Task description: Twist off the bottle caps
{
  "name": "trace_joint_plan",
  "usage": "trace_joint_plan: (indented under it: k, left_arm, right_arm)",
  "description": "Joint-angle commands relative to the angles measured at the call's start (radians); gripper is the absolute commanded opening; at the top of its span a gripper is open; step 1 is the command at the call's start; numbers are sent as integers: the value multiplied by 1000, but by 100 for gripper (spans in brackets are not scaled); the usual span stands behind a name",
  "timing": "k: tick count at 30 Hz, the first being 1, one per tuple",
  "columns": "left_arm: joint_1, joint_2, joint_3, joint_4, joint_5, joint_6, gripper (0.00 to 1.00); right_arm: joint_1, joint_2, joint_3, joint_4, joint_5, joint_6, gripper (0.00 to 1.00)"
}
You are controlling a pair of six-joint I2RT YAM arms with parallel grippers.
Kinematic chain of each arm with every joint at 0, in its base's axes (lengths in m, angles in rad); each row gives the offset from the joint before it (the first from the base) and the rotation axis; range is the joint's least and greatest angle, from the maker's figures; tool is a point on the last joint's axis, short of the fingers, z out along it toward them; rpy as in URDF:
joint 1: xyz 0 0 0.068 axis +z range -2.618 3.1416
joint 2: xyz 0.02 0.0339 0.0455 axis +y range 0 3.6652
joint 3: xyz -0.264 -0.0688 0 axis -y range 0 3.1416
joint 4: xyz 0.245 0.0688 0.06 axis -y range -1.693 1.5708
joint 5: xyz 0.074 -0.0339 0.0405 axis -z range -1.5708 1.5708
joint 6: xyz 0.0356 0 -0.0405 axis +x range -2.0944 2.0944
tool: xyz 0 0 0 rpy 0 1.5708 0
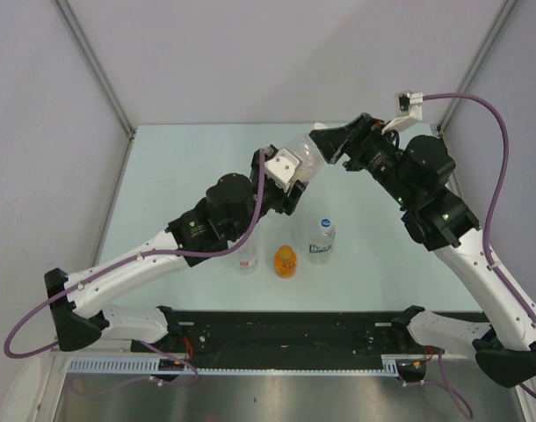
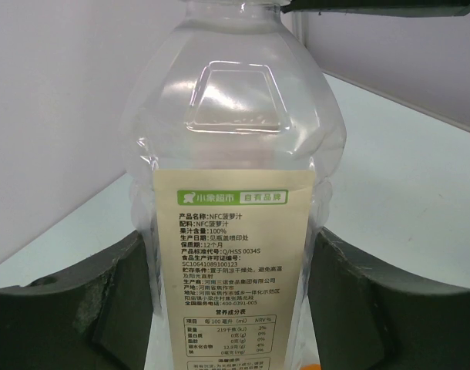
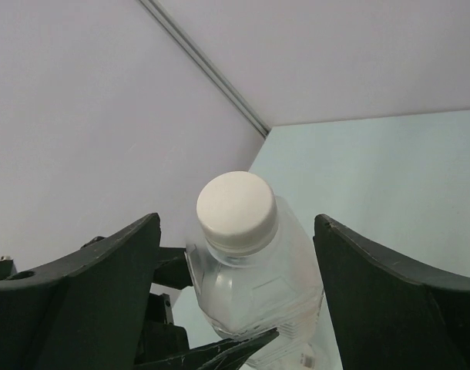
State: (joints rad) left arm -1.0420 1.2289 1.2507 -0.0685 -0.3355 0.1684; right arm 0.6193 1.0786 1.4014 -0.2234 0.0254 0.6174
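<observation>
Four bottles, counted from above. One jug (image 1: 307,158) held off the table (image 1: 180,167) at the far middle, tilted, neck toward the right arm. Three more standing upright in a row near the arm bases, well apart from the jug. In that row, left to right: a small clear red-label bottle (image 1: 247,258), partly behind the left arm; a small orange bottle (image 1: 286,264); a taller clear blue-label bottle (image 1: 321,242).

Two grippers. Left gripper (image 2: 235,308) pinching the jug low on its body, one black finger (image 2: 73,308) pressed to each side. Right gripper (image 3: 236,227) spread wide, flanking the jug cap (image 3: 236,202) with a gap on both sides, touching nothing.

Three caps seen for certain. Jug cap: plain white, round, smooth on top, seated on the neck. Blue cap (image 1: 322,223) on the blue-label bottle. Orange cap (image 1: 286,251) on the orange bottle, close in colour to the bottle itself. On the red-label bottle, too small and too hidden to tell.

Jug up close: clear plastic, broad shoulders with a moulded raised panel, narrowing to the neck. Cream label with a green band, rows of small black Chinese print and a small table below.
</observation>
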Motion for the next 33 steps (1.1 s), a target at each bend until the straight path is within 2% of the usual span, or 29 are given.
trace_joint_plan:
  k: [1, 15, 20, 23, 24, 26, 27, 28, 29, 33]
  left_arm:
    - [-16, 3, 15, 62, -51, 43, 0]
    - [-24, 4, 6, 61, -42, 59, 0]
    - [-29, 3, 7, 59, -40, 62, 0]
    - [-30, 4, 4, 58, -36, 63, 0]
    - [-30, 4, 6, 58, -34, 63, 0]
    - [-30, 3, 4, 55, -28, 63, 0]
    - [-30, 1, 1, 53, -25, 63, 0]
    - [-30, -2, 0, 52, -13, 63, 0]
    - [-32, -5, -2, 50, -5, 63, 0]
    - [-30, -28, -17, 47, 62, 57, 0]
  right_arm:
    - [8, 9, 56, 7, 48, -34, 81]
    - [10, 32, 57, 15, 33, -51, 56]
    - [10, 35, 56, 9, 33, -54, 54]
    - [10, 34, 56, 9, 33, -61, 44]
    - [10, 32, 56, 7, 33, -62, 35]
    - [10, 33, 56, 4, 34, -71, 24]
    - [10, 34, 56, 1, 36, -74, 9]
    - [10, 30, 54, -1, 38, -77, 3]
    - [10, 30, 56, -2, 38, -87, 0]
    - [11, 26, 56, -4, 9, -126, 0]
